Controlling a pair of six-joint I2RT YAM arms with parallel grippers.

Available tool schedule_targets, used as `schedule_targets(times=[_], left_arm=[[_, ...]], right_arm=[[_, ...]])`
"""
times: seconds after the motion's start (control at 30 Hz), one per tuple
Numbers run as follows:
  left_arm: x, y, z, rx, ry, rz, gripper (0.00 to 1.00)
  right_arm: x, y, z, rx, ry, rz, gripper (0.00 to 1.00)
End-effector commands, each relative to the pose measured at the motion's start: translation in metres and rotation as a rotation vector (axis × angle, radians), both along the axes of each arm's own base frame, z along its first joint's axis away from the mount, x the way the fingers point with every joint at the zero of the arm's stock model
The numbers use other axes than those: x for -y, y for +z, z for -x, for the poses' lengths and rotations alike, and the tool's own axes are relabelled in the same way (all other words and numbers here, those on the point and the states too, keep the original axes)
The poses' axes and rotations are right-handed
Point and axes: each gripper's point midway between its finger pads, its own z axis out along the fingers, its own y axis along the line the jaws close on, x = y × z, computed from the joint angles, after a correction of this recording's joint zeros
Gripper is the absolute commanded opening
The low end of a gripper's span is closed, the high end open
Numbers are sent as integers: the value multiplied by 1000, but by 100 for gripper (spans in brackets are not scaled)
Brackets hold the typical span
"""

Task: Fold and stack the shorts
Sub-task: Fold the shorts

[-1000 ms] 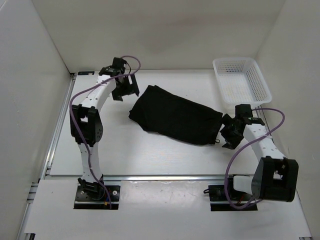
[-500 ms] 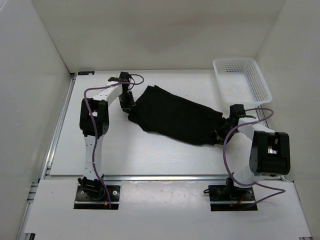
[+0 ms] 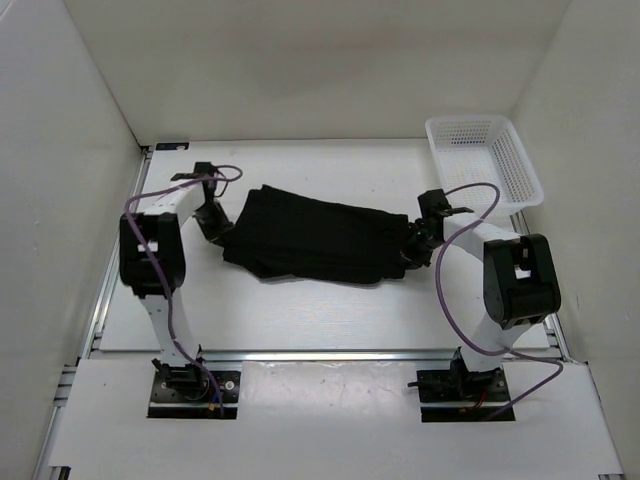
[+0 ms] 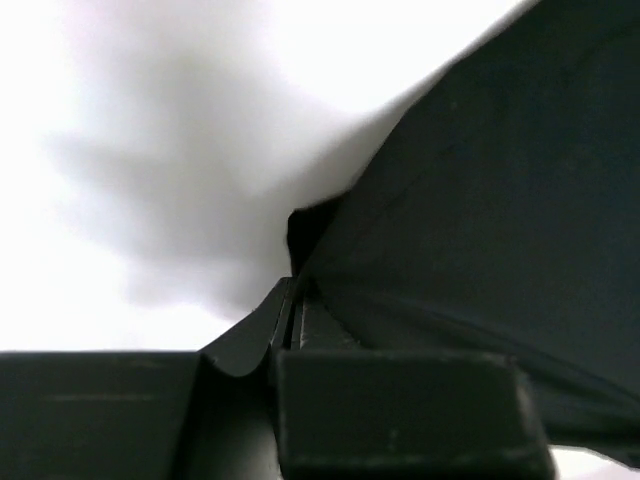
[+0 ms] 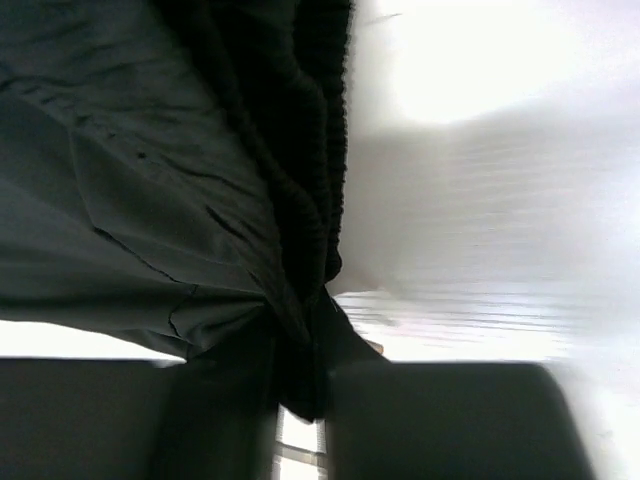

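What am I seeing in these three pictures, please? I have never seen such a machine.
These are two robot arms bolted at the near edge of a white table. The wide picture is taken from above and behind them; the other two come from small cameras on the wrists, looking along each claw. On the table lie black shorts, with a white mesh basket at the far right corner. The left claw is shut on one end of the shorts, the right claw on the other. The close pictures show the cloth pinched in each claw.
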Motion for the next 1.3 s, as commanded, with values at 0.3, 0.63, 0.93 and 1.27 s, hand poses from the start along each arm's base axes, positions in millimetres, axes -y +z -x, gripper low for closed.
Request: schedule_targets(times=[0.3, 0.63, 0.93, 1.27], left_arm=[[-15, 58, 63, 92, 58, 20, 92], [-30, 99, 42, 183, 79, -59, 99], [-31, 93, 46, 166, 115, -83, 99], [-27, 99, 46, 184, 111, -59, 98]], right_arm=[[28, 19, -10, 34, 49, 165, 98], [-8, 26, 19, 26, -159, -341, 91], [-21, 8, 11, 1, -185, -445, 82], [9, 2, -7, 16, -142, -209, 1]])
